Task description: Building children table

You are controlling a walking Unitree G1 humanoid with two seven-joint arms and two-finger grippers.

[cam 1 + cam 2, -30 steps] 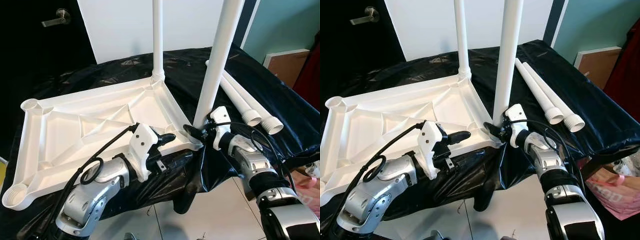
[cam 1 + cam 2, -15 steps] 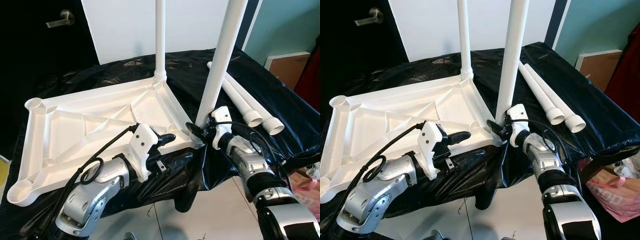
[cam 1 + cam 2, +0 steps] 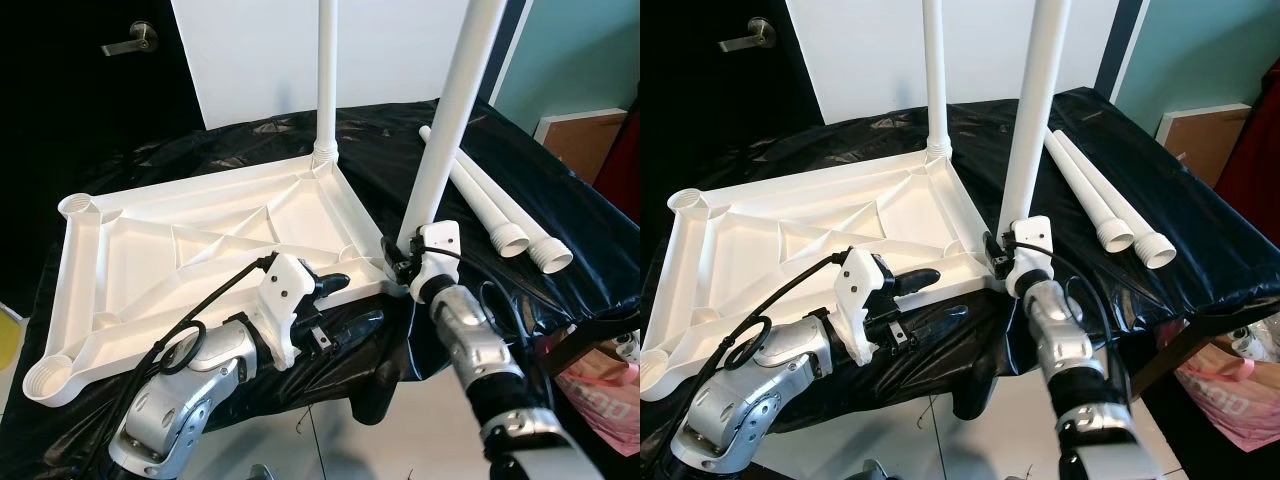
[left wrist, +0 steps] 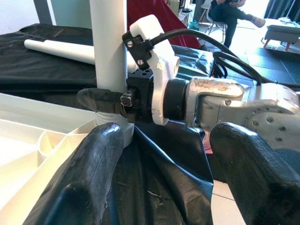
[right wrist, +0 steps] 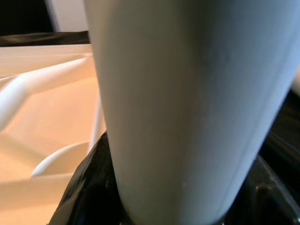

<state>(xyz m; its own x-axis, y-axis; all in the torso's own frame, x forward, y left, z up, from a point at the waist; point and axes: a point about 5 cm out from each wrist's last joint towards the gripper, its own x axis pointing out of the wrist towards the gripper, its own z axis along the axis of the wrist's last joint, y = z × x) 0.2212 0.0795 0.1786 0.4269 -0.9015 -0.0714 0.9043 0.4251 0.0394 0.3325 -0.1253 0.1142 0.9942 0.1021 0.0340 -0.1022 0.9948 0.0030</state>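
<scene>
White tabletop [image 3: 200, 250] lies upside down on the table [image 3: 560, 200], which is covered in black plastic sheeting [image 3: 1200, 250]. Ribbed underside faces up, round leg sockets at the corners.

Two legs stand upright in sockets: far leg [image 3: 327, 80] at the far right corner, near leg [image 3: 450, 120] at the near right corner, close to the table edge. Two sockets on the robot's left side have nothing in them: one at the far left corner [image 3: 75, 207], one at the near left corner [image 3: 45, 380].

Two spare legs [image 3: 500, 205] lie flat side by side on the sheeting to the right of the tabletop, threaded ends toward the robot.

Right gripper [image 3: 400, 262]: jaws closed around the base of the near leg, just above its socket. Left wrist view shows one black finger [image 4: 101, 101] wrapped across the leg just above the collar. Right wrist view is very close up on the leg's white tube.

Left gripper [image 3: 340, 283]: over the near edge of the tabletop, a little left of the near leg, pointing toward it. Jaws spread apart, holding nothing; left wrist view shows a wide gap between the two pads.

Door with a lever handle [image 3: 130, 40] behind the table, upper left.
</scene>
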